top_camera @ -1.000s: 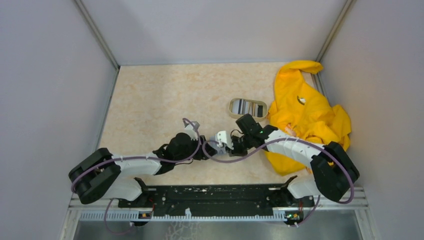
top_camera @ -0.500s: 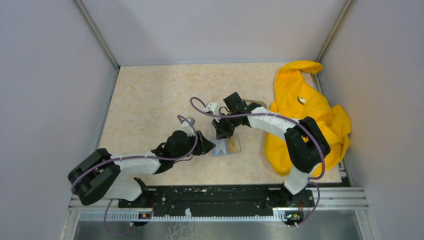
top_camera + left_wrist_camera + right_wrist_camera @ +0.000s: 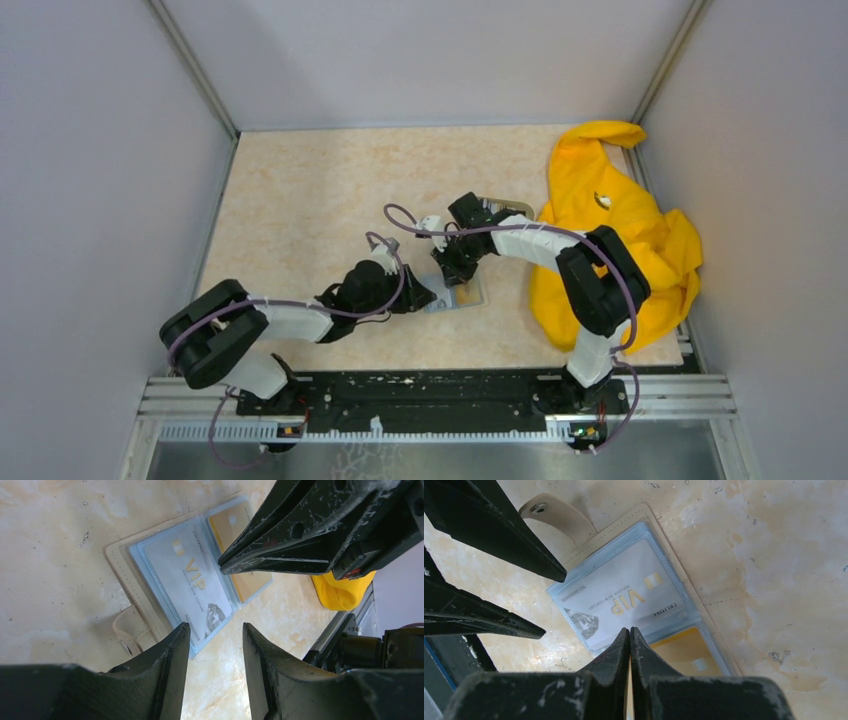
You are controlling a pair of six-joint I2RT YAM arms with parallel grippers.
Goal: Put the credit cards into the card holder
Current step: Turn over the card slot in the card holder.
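The card holder (image 3: 462, 297) lies opened flat on the table (image 3: 300, 200), its light blue sleeves facing up and its snap strap (image 3: 559, 517) folded out beside its tan rim; two of the credit cards sit inside it, a pale grey VIP card (image 3: 187, 580) in one sleeve and a gold card (image 3: 679, 652) in the sleeve beside it; the right gripper (image 3: 630, 630) has its fingers pressed tight together with nothing between them, its tip pointing down over the card holder's middle fold, between the two cards, though whether it touches the plastic I cannot tell; the left gripper (image 3: 215, 630) hovers at the card holder's edge on the VIP card's side, its fingers spread apart and holding nothing, with the sleeve's corner and bare table showing in the gap; a crumpled yellow cloth (image 3: 620, 230) lies to the right of the card holder, well apart from it.
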